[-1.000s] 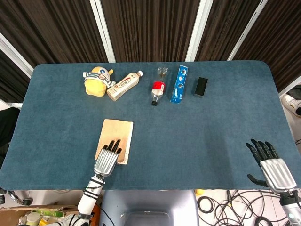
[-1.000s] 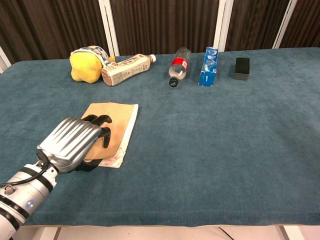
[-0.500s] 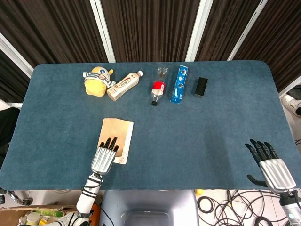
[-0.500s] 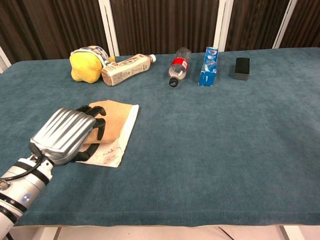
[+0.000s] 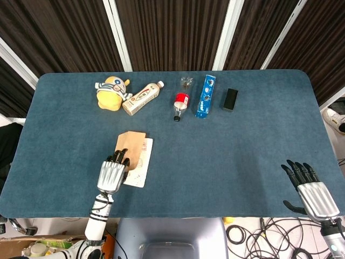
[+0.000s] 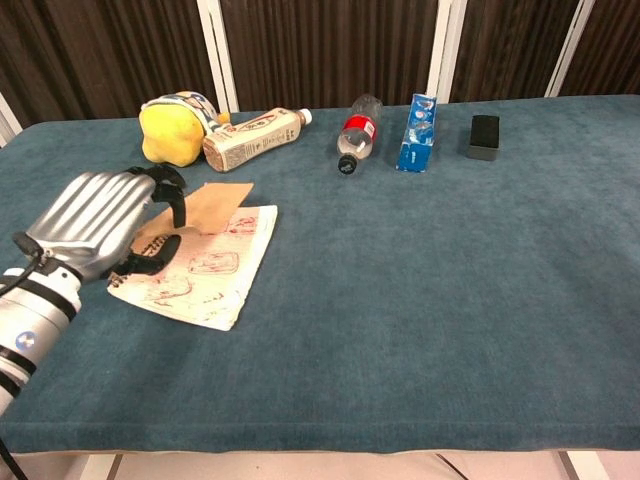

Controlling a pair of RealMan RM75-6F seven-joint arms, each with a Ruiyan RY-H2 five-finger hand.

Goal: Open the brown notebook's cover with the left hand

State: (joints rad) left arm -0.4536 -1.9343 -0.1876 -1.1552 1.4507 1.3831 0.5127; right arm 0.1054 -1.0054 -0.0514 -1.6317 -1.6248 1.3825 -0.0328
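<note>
The brown notebook (image 5: 131,145) lies at the front left of the table, its brown cover (image 6: 216,204) lifted and tilted up off the pages. A white first page (image 6: 203,272) with red sketches shows beneath it. My left hand (image 6: 98,224) grips the cover's near edge between its thumb and curled fingers; the same left hand (image 5: 111,173) shows at the notebook's near left corner in the head view. My right hand (image 5: 311,190) hovers past the table's front right edge, fingers apart and holding nothing. It is outside the chest view.
Along the back stand a yellow plush toy (image 5: 110,92), a lying beige bottle (image 5: 142,97), a red-labelled bottle (image 5: 180,102), a blue box (image 5: 205,96) and a small black box (image 5: 230,100). Cables (image 5: 253,234) lie on the floor below the front edge.
My left hand has lifted the brown cover from flat to raised and swung it leftward, baring the sketched white page. The right hand has stayed put.
</note>
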